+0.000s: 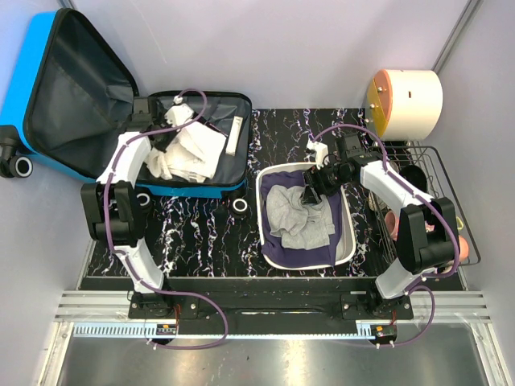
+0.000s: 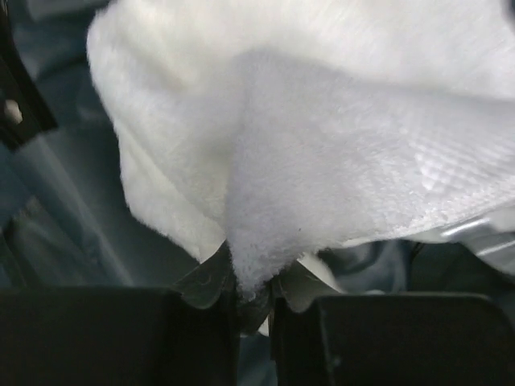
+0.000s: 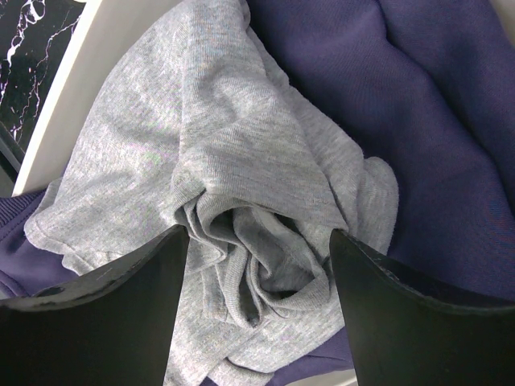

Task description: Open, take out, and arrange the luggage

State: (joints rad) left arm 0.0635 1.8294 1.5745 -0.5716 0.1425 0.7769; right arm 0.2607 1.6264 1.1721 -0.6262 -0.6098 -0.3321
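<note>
Inside luggage [image 1: 76, 96], left fingers [image 2: 121, 338] pinch white towel [image 2: 322, 161], visible only up close

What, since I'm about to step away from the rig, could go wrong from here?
1. The left gripper pinches only a small fold of the white cloth inside the luggage; it could slip on lifting.
2. Other white pieces lie heaped against it, so they may be dragged along.
3. The right gripper hangs open over the grey garment, which lies on a purple garment in the basin; closing might grab both.
</note>
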